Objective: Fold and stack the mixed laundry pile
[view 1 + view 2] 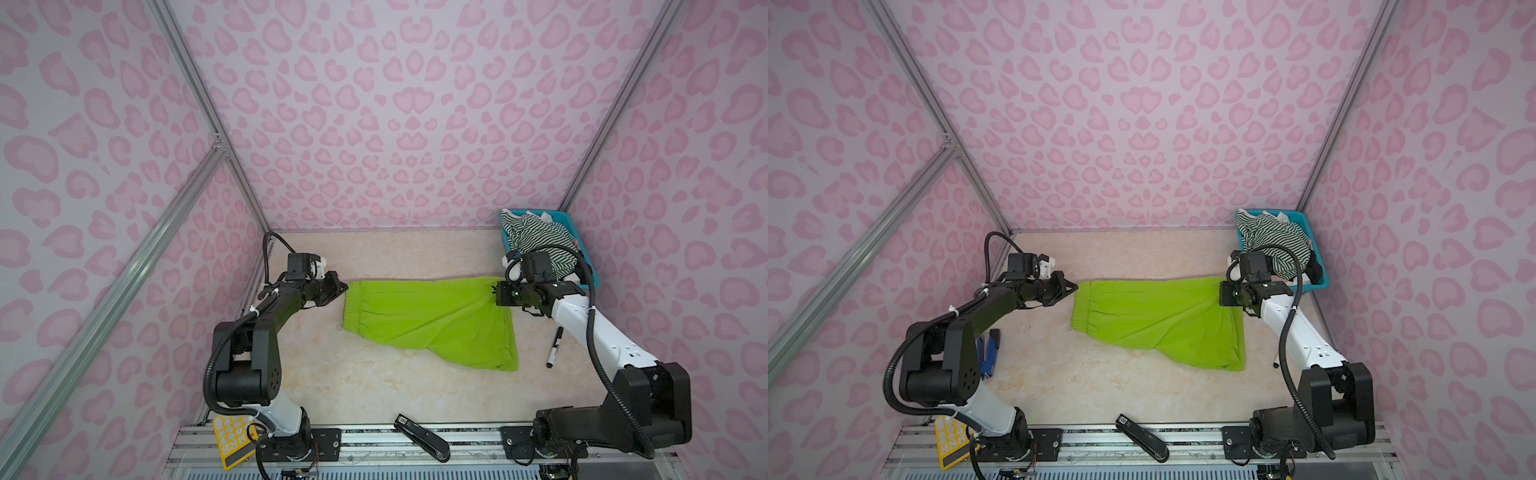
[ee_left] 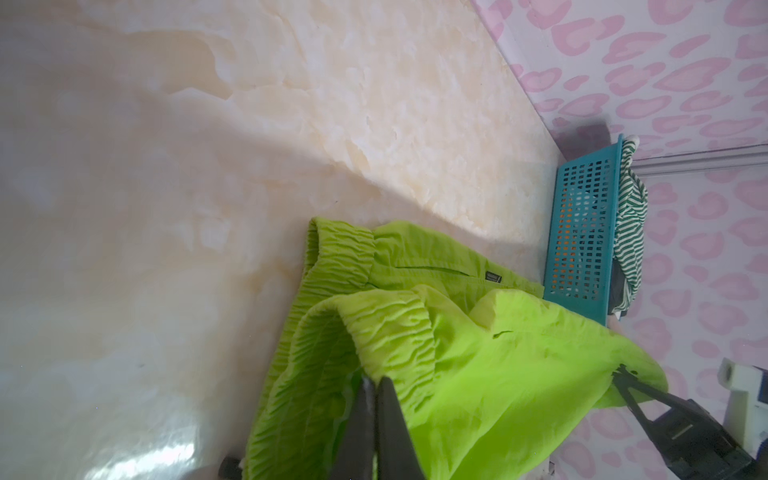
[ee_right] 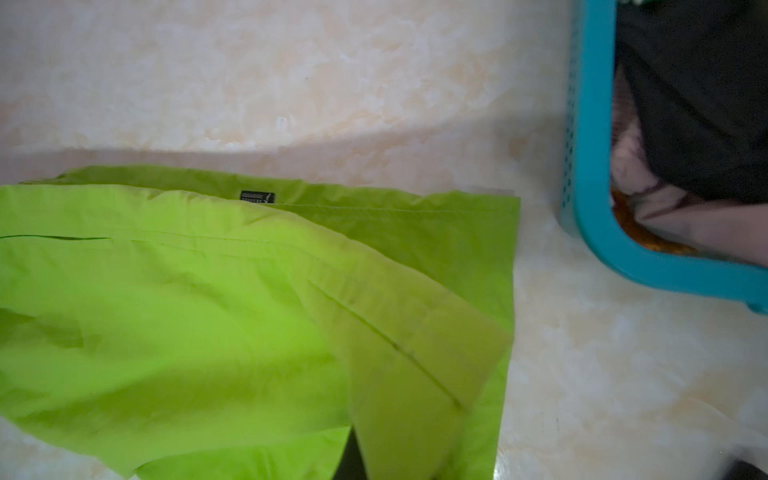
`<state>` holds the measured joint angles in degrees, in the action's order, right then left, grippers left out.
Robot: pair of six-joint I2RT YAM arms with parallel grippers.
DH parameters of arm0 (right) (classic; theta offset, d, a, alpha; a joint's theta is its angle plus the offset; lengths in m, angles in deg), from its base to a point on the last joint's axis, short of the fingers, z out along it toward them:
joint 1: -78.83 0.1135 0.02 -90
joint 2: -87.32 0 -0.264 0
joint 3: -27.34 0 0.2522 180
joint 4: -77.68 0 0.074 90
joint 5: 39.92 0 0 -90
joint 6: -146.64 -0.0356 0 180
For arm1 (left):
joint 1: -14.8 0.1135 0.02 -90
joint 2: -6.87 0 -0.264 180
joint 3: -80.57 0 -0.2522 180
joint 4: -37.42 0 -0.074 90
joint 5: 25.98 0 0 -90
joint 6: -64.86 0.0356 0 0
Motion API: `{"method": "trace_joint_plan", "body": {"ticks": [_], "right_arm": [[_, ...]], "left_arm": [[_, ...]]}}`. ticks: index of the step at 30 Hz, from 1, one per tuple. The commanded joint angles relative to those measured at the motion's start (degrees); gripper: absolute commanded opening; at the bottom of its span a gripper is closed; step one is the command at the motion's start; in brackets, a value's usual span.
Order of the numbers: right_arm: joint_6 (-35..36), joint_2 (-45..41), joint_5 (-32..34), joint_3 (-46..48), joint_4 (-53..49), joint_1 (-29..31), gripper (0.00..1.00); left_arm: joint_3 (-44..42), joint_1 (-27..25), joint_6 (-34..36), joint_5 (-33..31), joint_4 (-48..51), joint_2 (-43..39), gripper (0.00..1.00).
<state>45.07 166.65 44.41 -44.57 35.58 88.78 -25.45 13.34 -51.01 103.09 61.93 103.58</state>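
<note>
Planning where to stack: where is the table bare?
Bare table in front, between the lime-green shorts and the stapler; also a strip behind the shorts, along the back wall, left of the teal basket. Crowded on the right: basket, marker, right arm.

I can read nothing for certain. The lime-green shorts (image 3: 166, 311) carry a small black tag (image 3: 257, 197) with pale print, too blurred to read. At six o'clock on the table (image 1: 374, 386), the black stapler (image 1: 424, 442) bears a white sticker (image 1: 402, 420) with a dark code pattern but no legible characters. On the yellow calculator (image 1: 232, 440) at seven o'clock, the key marks are too small.
</note>
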Motion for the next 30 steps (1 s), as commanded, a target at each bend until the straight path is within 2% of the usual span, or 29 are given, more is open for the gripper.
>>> {"method": "trace_joint_plan", "body": {"ticks": [1,6,11,13,17,20,23,27,30], "right_arm": [[-3.3,2.7,7.3,0.6,-2.9,0.0,0.00],[-6.9,8.4,15.0,0.9,-5.8,0.0,0.00],[-8.1,15.2,20.2,-0.8,-8.5,0.2,0.00],[-7.7,16.9,19.9,-1.1,-8.5,0.4,0.00],[-6.9,20.1,18.7,-2.8,-8.5,2.0,0.00],[-5.7,23.5,17.6,-6.4,-8.9,4.6,0.00],[-4.1,28.1,15.3,-11.3,-9.0,7.9,0.00],[-2.1,33.7,15.1,-19.0,-10.6,13.6,0.00],[-1.4,34.6,16.2,-22.0,-10.8,16.8,0.00]], "left_arm": [[4.4,-1.6,1.4,3.5,-2.7,4.6,0.07],[9.6,-4.9,3.2,1.7,-0.7,9.5,0.09],[10.5,-5.8,3.0,-3.6,0.7,10.6,0.27],[9.3,-5.6,2.6,-6.9,0.7,9.2,0.31],[7.9,-4.8,2.4,-9.6,1.7,6.6,0.35],[7.7,-4.3,2.8,-12.5,4.4,5.0,0.43],[6.3,-3.4,1.7,-16.1,6.0,3.2,0.44],[2.3,-1.3,-0.1,-16.2,4.7,0.6,0.44],[-0.7,-0.5,0.3,-16.2,4.4,-0.9,0.45]]}}
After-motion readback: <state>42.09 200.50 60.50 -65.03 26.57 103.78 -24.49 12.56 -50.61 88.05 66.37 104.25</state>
